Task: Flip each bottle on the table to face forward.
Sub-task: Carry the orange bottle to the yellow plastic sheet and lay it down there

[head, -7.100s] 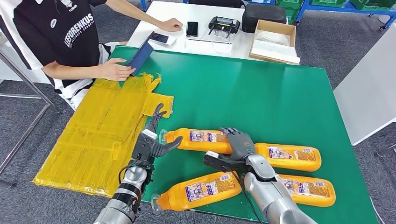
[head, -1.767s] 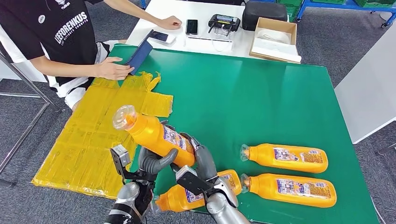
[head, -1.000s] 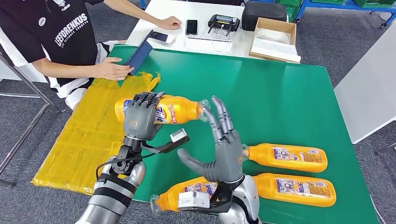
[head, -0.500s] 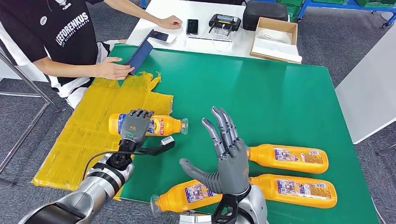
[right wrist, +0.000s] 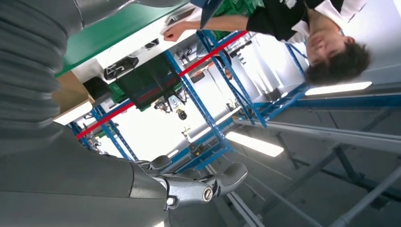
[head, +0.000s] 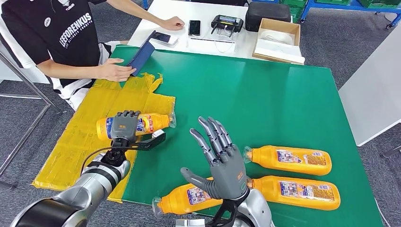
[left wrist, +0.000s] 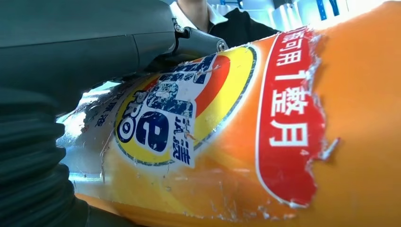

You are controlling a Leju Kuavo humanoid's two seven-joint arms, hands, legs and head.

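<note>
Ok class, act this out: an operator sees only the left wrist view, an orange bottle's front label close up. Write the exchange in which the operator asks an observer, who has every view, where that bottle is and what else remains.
Operator: I see a label but not the table. Where is this bottle?
Observer: In the head view the left hand grips the orange bottle on its side over the yellow sheet, cap toward the green table.
Operator: Is the other hand helping?
Observer: No. The right hand is raised, fingers spread, holding nothing.
Operator: How many are left?
Observer: The three other bottles lie on the green table, small-print labels up.
</note>
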